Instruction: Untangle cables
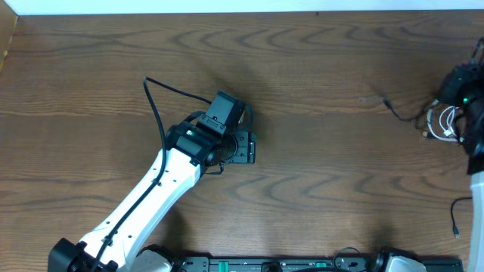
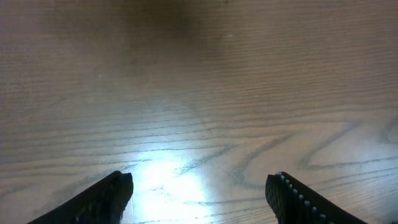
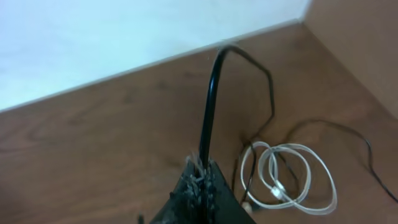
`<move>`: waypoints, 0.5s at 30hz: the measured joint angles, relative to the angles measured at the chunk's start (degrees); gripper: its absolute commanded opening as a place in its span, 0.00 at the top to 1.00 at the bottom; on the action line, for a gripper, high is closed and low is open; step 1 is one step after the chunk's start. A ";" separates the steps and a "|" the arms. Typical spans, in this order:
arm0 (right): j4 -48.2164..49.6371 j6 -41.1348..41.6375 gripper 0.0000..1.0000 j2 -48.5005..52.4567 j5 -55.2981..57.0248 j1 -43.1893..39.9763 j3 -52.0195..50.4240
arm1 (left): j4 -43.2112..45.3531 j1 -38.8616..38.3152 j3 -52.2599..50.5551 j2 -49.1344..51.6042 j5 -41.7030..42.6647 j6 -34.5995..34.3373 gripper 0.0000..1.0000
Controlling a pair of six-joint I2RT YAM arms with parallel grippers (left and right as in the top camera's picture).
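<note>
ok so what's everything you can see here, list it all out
white cable: 1, white, coiled on the table at the far right
black cable: 1, black, one stretch pinched in the right end effector, the rest trailing beside the white coil
table: 1, brown wood grain, under everything
wall: 1, white, along the table's far edge
left arm: 1, white and black, reaching in from lower left
left end effector: 1, black fingers, open over bare wood
right end effector: 1, black, shut on the black cable, far right edge

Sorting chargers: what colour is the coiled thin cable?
White; the coiled thin cable shows best from the right wrist view.
</note>
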 measured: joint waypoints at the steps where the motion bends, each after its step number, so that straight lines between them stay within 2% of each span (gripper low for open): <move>1: -1.18 -0.07 0.99 0.87 -0.04 -1.05 0.90 | 0.00 0.00 0.00 0.00 0.02 0.00 0.27; 8: -8.85 -0.48 0.99 9.79 -1.44 -7.67 11.91 | -0.48 0.00 0.00 0.00 0.02 0.00 0.27; 15: -12.44 -0.48 0.99 16.72 -1.90 -11.13 16.31 | -0.68 0.00 0.00 0.00 0.02 0.00 0.27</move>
